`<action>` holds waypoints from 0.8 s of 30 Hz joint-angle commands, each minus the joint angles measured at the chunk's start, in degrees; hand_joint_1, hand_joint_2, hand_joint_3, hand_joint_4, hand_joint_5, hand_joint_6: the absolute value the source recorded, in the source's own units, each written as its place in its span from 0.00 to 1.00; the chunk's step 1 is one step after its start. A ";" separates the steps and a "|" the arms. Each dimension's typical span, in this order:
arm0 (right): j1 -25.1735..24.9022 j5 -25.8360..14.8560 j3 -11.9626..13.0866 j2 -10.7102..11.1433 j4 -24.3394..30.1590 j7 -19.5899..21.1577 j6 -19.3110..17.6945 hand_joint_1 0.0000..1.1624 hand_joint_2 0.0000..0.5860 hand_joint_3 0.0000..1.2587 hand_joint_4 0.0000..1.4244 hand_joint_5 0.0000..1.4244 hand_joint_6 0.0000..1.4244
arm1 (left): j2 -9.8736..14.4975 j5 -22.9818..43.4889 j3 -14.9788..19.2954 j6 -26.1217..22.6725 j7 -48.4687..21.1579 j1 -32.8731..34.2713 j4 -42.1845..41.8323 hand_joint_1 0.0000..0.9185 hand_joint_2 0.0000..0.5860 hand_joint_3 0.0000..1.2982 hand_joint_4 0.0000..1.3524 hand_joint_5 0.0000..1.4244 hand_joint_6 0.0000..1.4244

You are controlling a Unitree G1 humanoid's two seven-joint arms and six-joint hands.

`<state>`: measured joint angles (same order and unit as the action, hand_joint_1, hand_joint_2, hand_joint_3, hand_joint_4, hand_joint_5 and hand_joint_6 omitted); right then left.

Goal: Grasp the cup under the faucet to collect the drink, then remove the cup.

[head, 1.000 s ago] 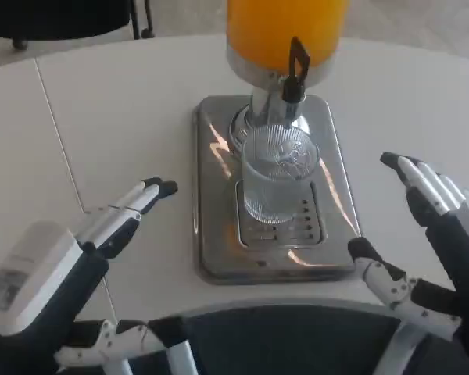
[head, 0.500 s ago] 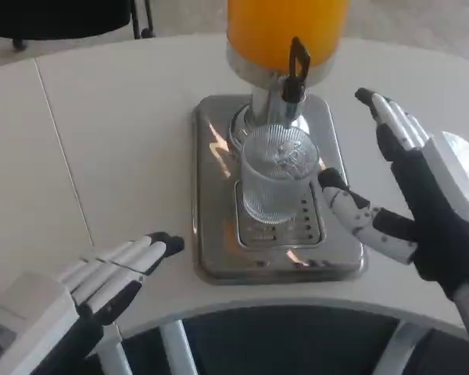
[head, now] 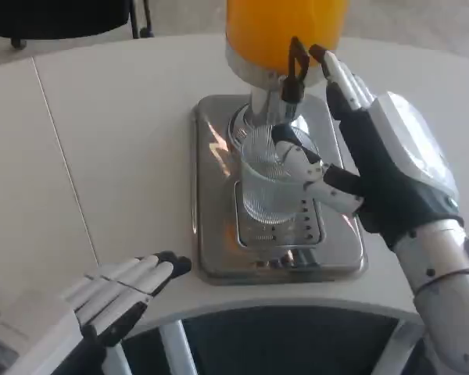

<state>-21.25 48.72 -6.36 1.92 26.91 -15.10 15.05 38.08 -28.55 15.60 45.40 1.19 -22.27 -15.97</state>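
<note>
Nearest the camera, the left hand (head: pixel 121 293) hovers above the table's (head: pixel 102 156) front edge, fingers straight and together, holding nothing, well apart from the work. Beyond it the steel tray (head: pixel 211 226) carries the cup (head: pixel 267 183), an empty ribbed glass standing upright on the grille under the faucet (head: pixel 295 72). The right hand (head: pixel 367 168) is above the cup's height, up by the faucet, wide, thumb reaching over the cup's top and fingers raised past its far side beside the faucet; whether any finger touches the glass I cannot tell. The cup lies below that hand, so closing now would not wrap it. Farthest, the orange tank (head: pixel 285 31).
</note>
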 commanded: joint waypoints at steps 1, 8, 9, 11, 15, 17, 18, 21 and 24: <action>-2.64 -1.65 -1.77 0.03 -1.77 2.08 0.54 0.26 0.80 0.00 0.00 0.00 0.01 | -0.87 -1.18 0.11 1.18 -1.17 -0.88 -1.14 0.00 0.16 0.07 0.00 0.07 0.12; -3.49 -3.10 -3.81 0.17 -0.46 2.86 0.89 0.25 0.80 0.00 0.00 0.00 0.00 | -1.68 -2.26 -0.38 1.07 -1.57 -0.63 -0.81 0.00 0.16 0.07 0.00 0.07 0.12; -3.30 -3.48 -3.86 0.24 -0.27 3.02 0.72 0.25 0.80 0.00 0.00 0.00 0.00 | -1.82 -2.38 -0.52 0.89 -1.64 -0.56 -0.90 0.00 0.17 0.07 0.00 0.07 0.12; -2.60 -4.54 -4.01 0.48 0.12 3.58 -0.18 0.25 0.80 0.00 0.00 0.00 0.00 | -1.97 -2.49 -0.69 0.67 -1.78 -0.49 -1.06 0.00 0.17 0.07 0.00 0.07 0.12; -2.07 -6.34 -4.58 1.08 0.40 4.70 -1.06 0.25 0.81 0.00 0.00 0.00 0.00 | -2.04 -2.58 -0.77 0.62 -2.33 -0.46 -1.16 0.00 0.17 0.08 0.00 0.07 0.11; -2.00 -6.91 -4.91 1.33 0.51 5.24 -1.39 0.25 0.81 0.00 0.00 0.00 0.00 | -2.03 -2.67 -0.81 0.55 -2.63 -0.46 -1.08 0.00 0.17 0.08 0.00 0.07 0.11; -1.97 -7.14 -5.12 1.42 0.62 5.48 -1.52 0.25 0.81 0.00 0.00 0.00 0.00 | -2.06 -2.71 -0.82 0.53 -2.74 -0.46 -1.01 0.00 0.17 0.08 0.00 0.08 0.11; -2.13 -7.68 -5.88 1.63 0.80 5.40 -1.10 0.25 0.81 0.00 0.00 0.00 0.00 | -2.09 -2.80 -0.97 0.28 -3.09 -0.29 -0.79 0.00 0.17 0.08 0.00 0.08 0.11; -2.05 -7.64 -6.32 2.00 0.58 5.04 -0.46 0.25 0.81 0.00 0.00 0.00 0.00 | -2.22 -2.69 -0.95 -0.07 -3.46 0.02 -0.83 0.00 0.17 0.08 0.00 0.08 0.11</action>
<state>-23.78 41.23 -11.79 3.39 26.46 -10.17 15.02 36.09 -30.58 14.89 45.75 -1.37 -22.00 -16.58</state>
